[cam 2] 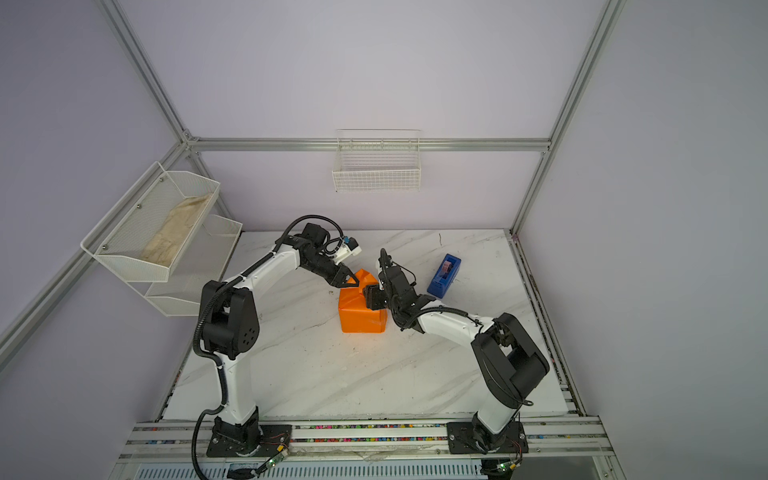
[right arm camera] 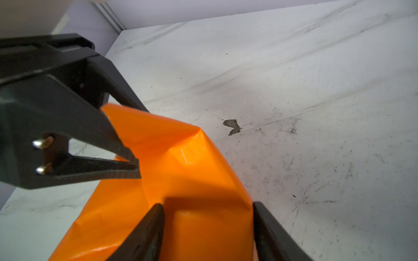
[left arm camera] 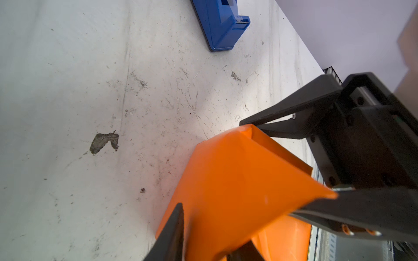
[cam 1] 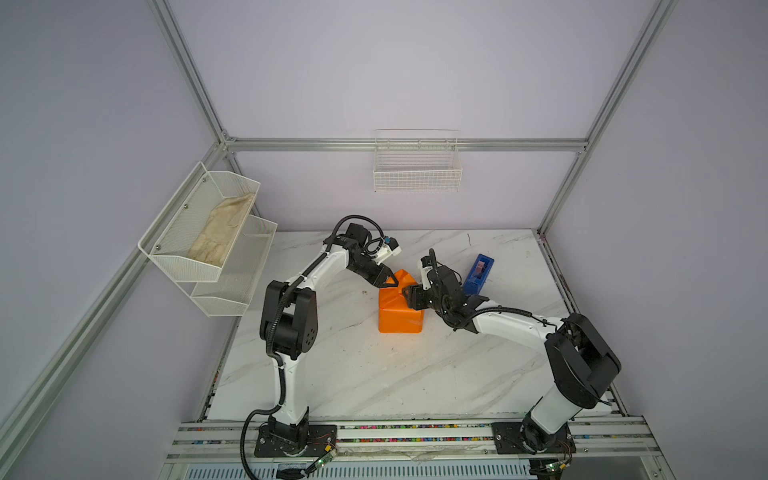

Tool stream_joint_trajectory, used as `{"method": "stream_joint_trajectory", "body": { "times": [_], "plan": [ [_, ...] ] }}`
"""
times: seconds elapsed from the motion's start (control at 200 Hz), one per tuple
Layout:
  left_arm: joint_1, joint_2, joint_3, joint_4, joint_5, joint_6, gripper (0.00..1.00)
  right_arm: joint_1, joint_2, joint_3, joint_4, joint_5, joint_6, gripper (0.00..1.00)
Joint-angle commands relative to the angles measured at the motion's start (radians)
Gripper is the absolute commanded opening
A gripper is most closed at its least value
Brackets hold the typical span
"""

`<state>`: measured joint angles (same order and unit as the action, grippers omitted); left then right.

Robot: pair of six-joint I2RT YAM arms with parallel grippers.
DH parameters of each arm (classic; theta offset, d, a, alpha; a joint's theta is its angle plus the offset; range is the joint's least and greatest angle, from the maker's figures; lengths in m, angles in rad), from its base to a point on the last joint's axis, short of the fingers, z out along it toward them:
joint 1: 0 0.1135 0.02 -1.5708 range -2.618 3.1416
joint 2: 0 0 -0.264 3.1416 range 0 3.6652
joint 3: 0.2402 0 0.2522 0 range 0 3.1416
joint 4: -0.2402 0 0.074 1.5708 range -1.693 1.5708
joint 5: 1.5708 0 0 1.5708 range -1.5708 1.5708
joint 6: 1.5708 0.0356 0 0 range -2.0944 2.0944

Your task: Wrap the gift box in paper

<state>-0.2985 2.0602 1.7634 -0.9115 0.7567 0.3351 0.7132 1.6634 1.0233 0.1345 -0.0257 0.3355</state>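
Parcel: the orange-yellow sheet of paper [cam 1: 399,318] [cam 2: 359,318] [left arm camera: 237,180] [right arm camera: 192,169] is folded into a creased, blocky parcel. It stands on your white marble-patterned table [cam 1: 374,374] about midway between the left and right edges, a little nearer the far edge than the near one. The gift box does not show in any view; only orange surfaces are visible.

Far end of the parcel: the paper rises into a pointed, loose flap [cam 1: 402,277], tilted up off the top face.

You have the left gripper [cam 1: 392,284] [right arm camera: 136,168] reaching in from the far left, angled down onto that flap. In the right wrist view its two black fingers [right arm camera: 113,135] stand apart with the orange flap between them. Read it as closing on the paper at the flap's edge.

Your right gripper [cam 1: 409,297] [right arm camera: 207,204] comes in low from the right-edge side. Its fingers [right arm camera: 271,230] straddle a fold of paper at the top of the parcel, one on each side. It is clamped on the paper with the jaws set wide.

The two grippers sit near each other, apart.

Also on the table:
- A blue plastic tape dispenser [cam 1: 478,274] [cam 2: 444,276] [left arm camera: 222,24] lies toward the far right corner, just beyond the right arm's wrist and clear of the parcel.
- A dark grey smudge [right arm camera: 231,126] [left arm camera: 104,142] marks the table near the parcel, on its left-edge side.
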Motion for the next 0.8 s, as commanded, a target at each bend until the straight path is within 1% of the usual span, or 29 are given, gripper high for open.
{"method": "stream_joint_trajectory", "body": {
  "times": [0.0, 0.095, 0.315, 0.49, 0.675, 0.735, 0.795],
  "plan": [
    [0.015, 0.004, 0.133, 0.002, 0.04, 0.012, 0.28, 0.017, 0.061, -0.039, -0.179, -0.057, -0.019, 0.62],
    [0.019, 0.014, 0.161, 0.002, 0.055, 0.0, 0.26, 0.017, 0.064, -0.038, -0.178, -0.06, -0.019, 0.62],
    [0.025, 0.03, 0.226, 0.01, 0.129, -0.036, 0.23, 0.017, 0.07, -0.037, -0.175, -0.067, -0.017, 0.62],
    [0.025, 0.032, 0.252, 0.03, 0.171, -0.067, 0.15, 0.016, 0.07, -0.04, -0.178, -0.066, -0.017, 0.62],
    [0.025, 0.025, 0.253, 0.039, 0.183, -0.082, 0.02, 0.019, 0.072, -0.041, -0.178, -0.065, -0.016, 0.62],
    [0.026, 0.016, 0.252, 0.045, 0.16, -0.098, 0.02, 0.019, 0.073, -0.04, -0.178, -0.067, -0.015, 0.62],
    [0.03, -0.001, 0.246, 0.071, 0.131, -0.137, 0.06, 0.019, 0.075, -0.041, -0.179, -0.068, -0.013, 0.62]
  ]
}}
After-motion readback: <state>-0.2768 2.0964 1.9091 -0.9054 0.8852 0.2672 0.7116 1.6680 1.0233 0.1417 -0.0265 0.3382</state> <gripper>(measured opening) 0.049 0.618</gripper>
